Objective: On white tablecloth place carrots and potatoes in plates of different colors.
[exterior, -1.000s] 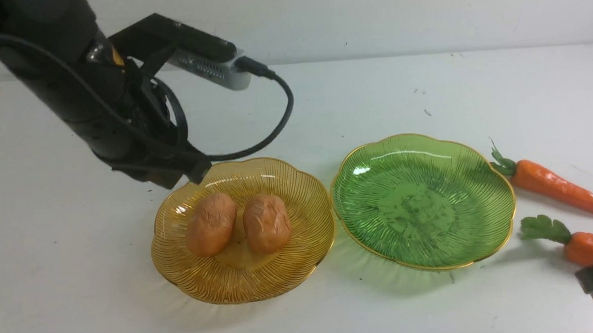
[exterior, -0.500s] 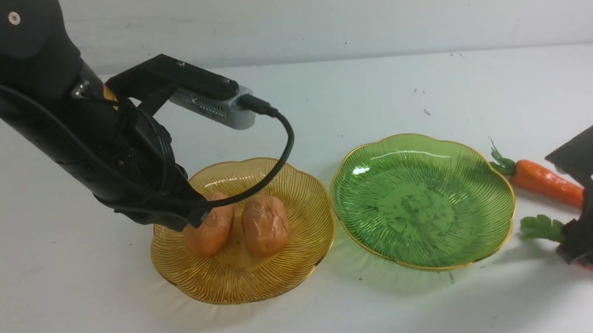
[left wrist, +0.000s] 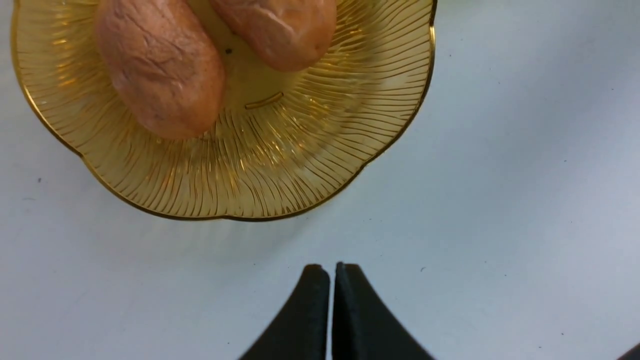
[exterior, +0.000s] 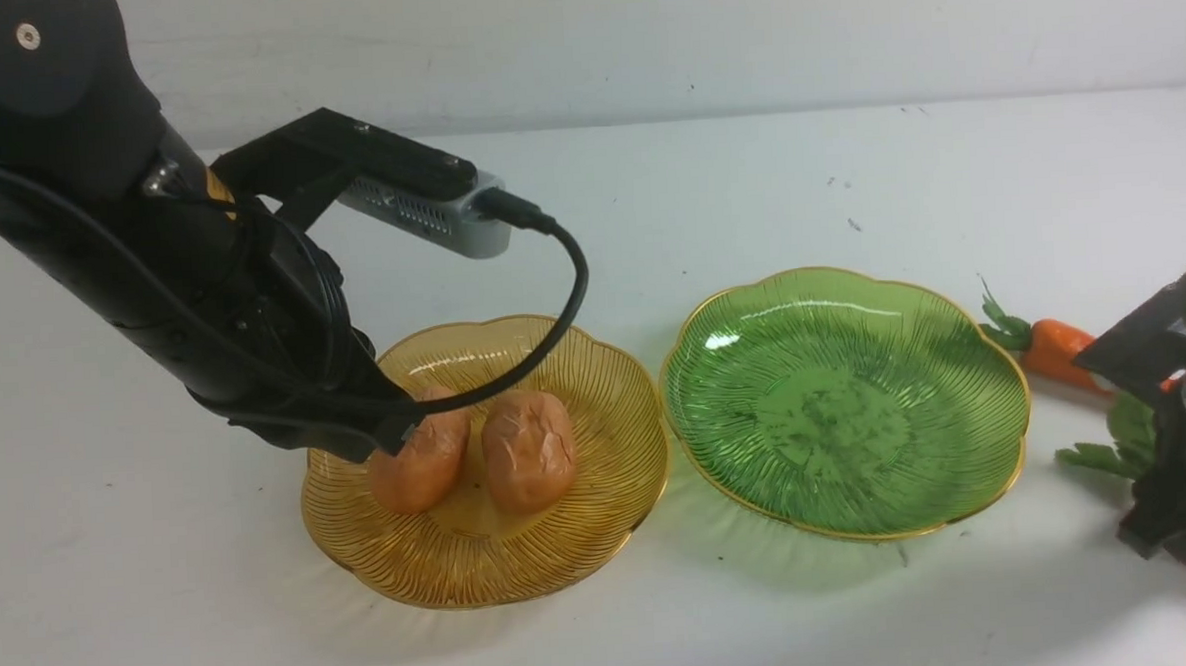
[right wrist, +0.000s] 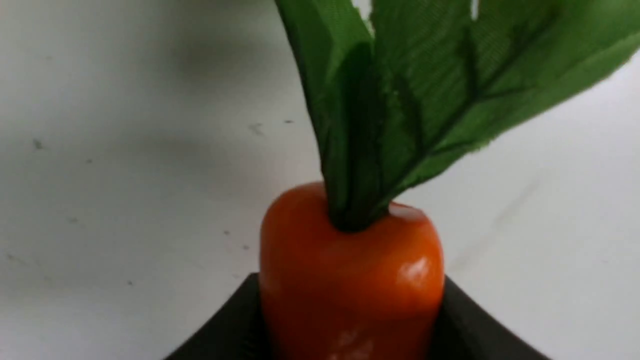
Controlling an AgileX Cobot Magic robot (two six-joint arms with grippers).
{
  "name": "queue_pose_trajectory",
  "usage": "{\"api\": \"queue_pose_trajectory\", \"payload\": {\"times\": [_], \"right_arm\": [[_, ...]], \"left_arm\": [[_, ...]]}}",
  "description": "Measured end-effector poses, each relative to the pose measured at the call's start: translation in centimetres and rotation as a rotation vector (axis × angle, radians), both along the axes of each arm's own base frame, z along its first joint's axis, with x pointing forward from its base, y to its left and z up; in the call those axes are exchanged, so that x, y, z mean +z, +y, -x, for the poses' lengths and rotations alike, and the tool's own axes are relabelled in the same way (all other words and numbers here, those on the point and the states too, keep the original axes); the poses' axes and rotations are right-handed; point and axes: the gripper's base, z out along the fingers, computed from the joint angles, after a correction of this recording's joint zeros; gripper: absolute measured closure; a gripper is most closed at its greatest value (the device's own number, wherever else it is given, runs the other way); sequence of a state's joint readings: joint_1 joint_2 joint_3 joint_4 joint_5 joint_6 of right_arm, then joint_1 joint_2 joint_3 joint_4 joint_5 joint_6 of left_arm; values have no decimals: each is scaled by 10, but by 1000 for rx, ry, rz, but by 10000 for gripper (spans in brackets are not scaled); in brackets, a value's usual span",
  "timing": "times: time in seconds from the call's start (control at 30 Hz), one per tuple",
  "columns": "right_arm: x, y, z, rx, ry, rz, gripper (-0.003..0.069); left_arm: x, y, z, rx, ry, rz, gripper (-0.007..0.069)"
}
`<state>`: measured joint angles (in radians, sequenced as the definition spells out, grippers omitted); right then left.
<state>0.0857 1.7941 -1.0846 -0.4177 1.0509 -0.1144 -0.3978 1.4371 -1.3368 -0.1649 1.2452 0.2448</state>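
Two tan potatoes (exterior: 421, 466) (exterior: 528, 451) lie side by side in the amber plate (exterior: 484, 588) on the white tablecloth (exterior: 747, 196). The green plate (exterior: 846, 402) to its right is empty. My left gripper (left wrist: 331, 267) is shut and empty, and hangs over the cloth just beside the amber plate (left wrist: 250, 190). In the front view it covers part of the left potato. My right gripper (right wrist: 350, 287) is shut on the near carrot (right wrist: 345, 240) just behind its green top (exterior: 1109, 451). The second carrot (exterior: 1054, 348) lies behind it, partly hidden by the right arm.
The left arm's camera and its black cable (exterior: 570, 274) hang over the back of the amber plate. The two plates nearly touch at the middle. Bare cloth lies in front of and behind the plates.
My right gripper has come in from the right edge and closed on the near carrot; its leaves now tilt up. My left arm moved level toward the front over the amber plate, then held still.
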Motion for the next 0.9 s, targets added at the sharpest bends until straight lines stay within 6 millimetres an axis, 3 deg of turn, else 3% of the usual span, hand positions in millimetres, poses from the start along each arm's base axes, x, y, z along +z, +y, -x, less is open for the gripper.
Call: {"api": "queue_pose_trajectory", "payload": {"times": [0.1, 0.17, 0.27, 0.4, 0.63, 0.7, 0.77, 0.83, 0.9], "right_arm": [[54, -1, -18, -75, -98, 11, 321], [77, 8, -30, -130, -174, -97, 321], [93, 31, -38, -194, -219, -366, 321], [85, 73, -55, -151, -283, -668, 321], [37, 133, -66, 31, -219, -688, 308], [26, 142, -66, 60, -193, -677, 260], [20, 143, -67, 74, -184, -664, 167], [23, 142, -69, 98, -197, -640, 81], [29, 140, -72, 128, -205, -607, 43]], "left_arm": [[0, 0, 0, 2, 1, 1, 627], [0, 0, 0, 3, 2, 2, 627], [0, 0, 0, 6, 2, 3, 627], [0, 0, 0, 6, 3, 4, 627], [0, 0, 0, 6, 3, 4, 627], [0, 0, 0, 6, 3, 4, 627], [0, 0, 0, 6, 3, 4, 627], [0, 0, 0, 7, 3, 4, 627], [0, 0, 0, 7, 3, 4, 627]]}}
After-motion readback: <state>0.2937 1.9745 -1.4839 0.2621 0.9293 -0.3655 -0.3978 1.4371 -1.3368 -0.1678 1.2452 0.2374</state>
